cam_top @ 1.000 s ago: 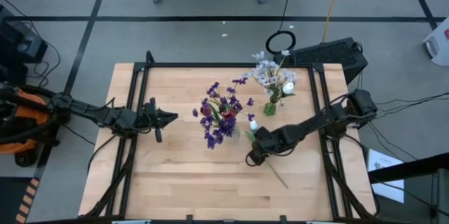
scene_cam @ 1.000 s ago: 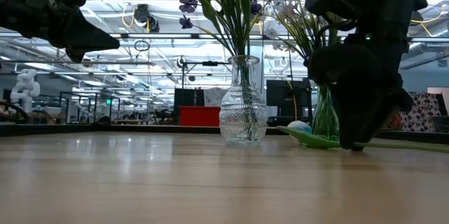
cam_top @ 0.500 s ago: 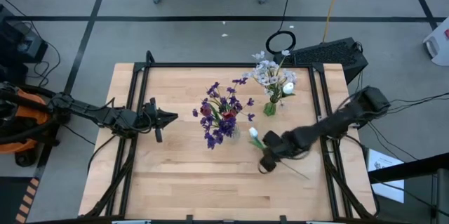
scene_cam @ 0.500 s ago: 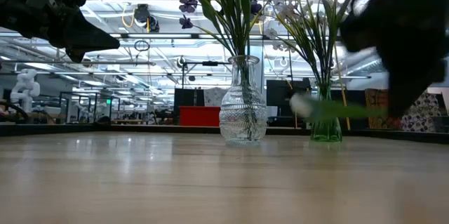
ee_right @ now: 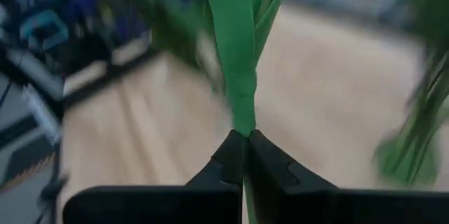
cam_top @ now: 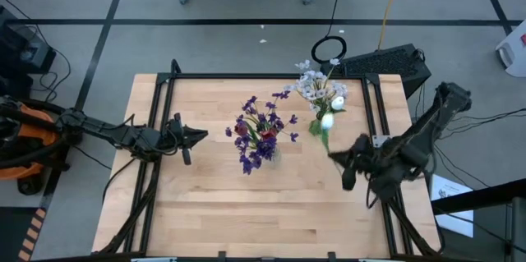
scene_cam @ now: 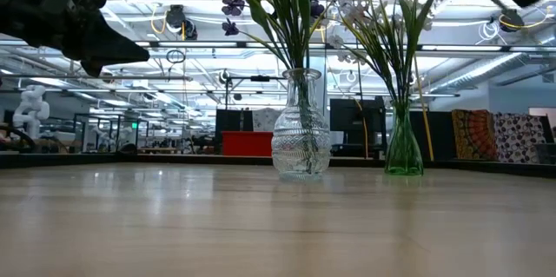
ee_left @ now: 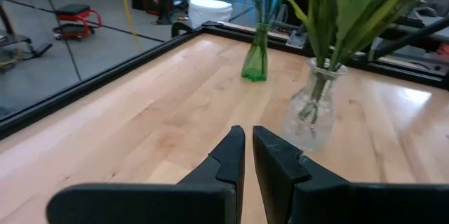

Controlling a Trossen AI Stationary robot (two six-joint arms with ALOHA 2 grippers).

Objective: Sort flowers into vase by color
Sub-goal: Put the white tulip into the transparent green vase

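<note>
A clear glass vase point(cam_top: 269, 153) point(scene_cam: 301, 134) with purple and dark red flowers stands mid-table. Behind it to the right, a green vase point(cam_top: 316, 127) point(scene_cam: 404, 148) holds pale white blossoms and a white tulip. My right gripper point(cam_top: 340, 162) hangs right of the vases, above the table, shut on another white tulip point(cam_top: 326, 121). That tulip's bud lies near the green vase. My left gripper point(cam_top: 202, 137) point(ee_left: 248, 148) waits above the table's left part, shut, with nothing between its fingers. My right gripper pinches the white tulip's green stem point(ee_right: 243, 122) between its two fingertips. The stem and long leaves point(ee_right: 235, 34) run on ahead of the fingers toward the table's far edge. The tulip is lifted clear of the table, its bud point(cam_top: 326, 121) beside the green vase's flowers.
A black frame rail point(cam_top: 246, 75) runs round the wooden table. Bare wood lies in front of both vases point(scene_cam: 261, 225) and along the near edge. A dark box point(cam_top: 394, 63) and a ring point(cam_top: 329, 49) sit beyond the far right corner.
My right gripper has taken the white tulip up off the table. It has risen fast and swung toward the right edge while turning. The tulip, which lay flat in front of the vases, now hangs clear, its bud by the green vase.
</note>
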